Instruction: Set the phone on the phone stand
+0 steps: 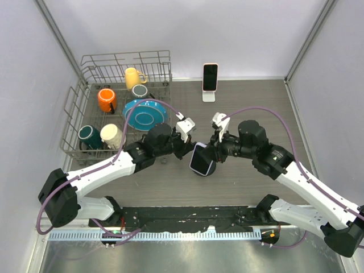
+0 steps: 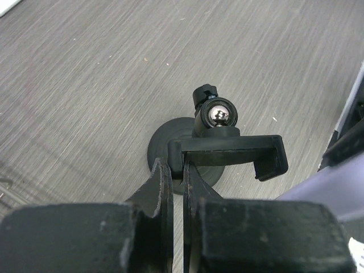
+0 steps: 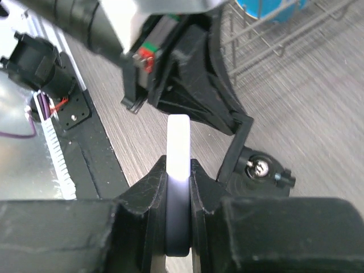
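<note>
My left gripper (image 2: 177, 173) is clamped on the black plastic ball-joint phone stand (image 2: 227, 151); my right gripper (image 3: 178, 170) pinches the pale lavender phone (image 3: 178, 139) edgewise beside it.

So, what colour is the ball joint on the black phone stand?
Shiny silver; the round metal ball joint shows best in the left wrist view.

No legible text or labels anywhere.

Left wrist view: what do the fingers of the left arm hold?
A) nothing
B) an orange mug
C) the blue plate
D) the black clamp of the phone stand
D: the left fingers pinch one end of the black clamp of the phone stand.
</note>
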Tool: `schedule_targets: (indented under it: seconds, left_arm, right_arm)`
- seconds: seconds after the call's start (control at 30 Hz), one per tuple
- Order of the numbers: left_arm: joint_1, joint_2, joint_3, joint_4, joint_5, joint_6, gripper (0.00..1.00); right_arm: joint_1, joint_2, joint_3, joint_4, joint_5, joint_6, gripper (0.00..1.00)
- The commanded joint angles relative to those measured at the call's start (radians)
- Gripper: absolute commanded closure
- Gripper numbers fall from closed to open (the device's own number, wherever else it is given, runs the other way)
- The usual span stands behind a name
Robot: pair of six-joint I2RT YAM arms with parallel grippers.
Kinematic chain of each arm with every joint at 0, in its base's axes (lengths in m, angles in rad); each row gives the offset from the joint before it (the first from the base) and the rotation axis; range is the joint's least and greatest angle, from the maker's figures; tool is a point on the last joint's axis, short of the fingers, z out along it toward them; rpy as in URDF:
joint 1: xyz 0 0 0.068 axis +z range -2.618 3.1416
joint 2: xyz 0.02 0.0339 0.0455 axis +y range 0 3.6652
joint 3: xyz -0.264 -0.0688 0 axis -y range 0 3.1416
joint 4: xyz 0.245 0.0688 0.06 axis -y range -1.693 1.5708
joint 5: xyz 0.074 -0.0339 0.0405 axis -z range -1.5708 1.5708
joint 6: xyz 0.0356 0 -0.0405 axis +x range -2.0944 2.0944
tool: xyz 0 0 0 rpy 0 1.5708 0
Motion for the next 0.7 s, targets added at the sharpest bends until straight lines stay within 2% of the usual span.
schedule_targets:
  seconds: [0.0,0.2,0.4,0.57,0.67]
  left_arm:
    - [0.057,-0.026,0.044,0.014,0.218,0.072,1.00]
    - [0.076,0.031,0.107,-0.087,0.355,0.148,1.00]
    - [0.099,0.046,0.126,-0.121,0.438,0.161,1.00]
    - [0.106,0.046,0.136,-0.144,0.472,0.175,1.00]
    - [0.108,0.042,0.133,-0.149,0.493,0.177,1.00]
  right_arm:
    - [0.058,-0.026,-0.037,0.296,-0.074,-0.155,0.99]
    - [0.098,0.049,0.000,0.322,-0.052,-0.344,0.99]
    - [0.099,0.040,-0.072,0.433,-0.081,-0.471,0.99]
    - [0.098,0.053,-0.081,0.476,-0.119,-0.499,0.99]
    - [0.098,0.097,-0.034,0.407,-0.138,-0.532,0.99]
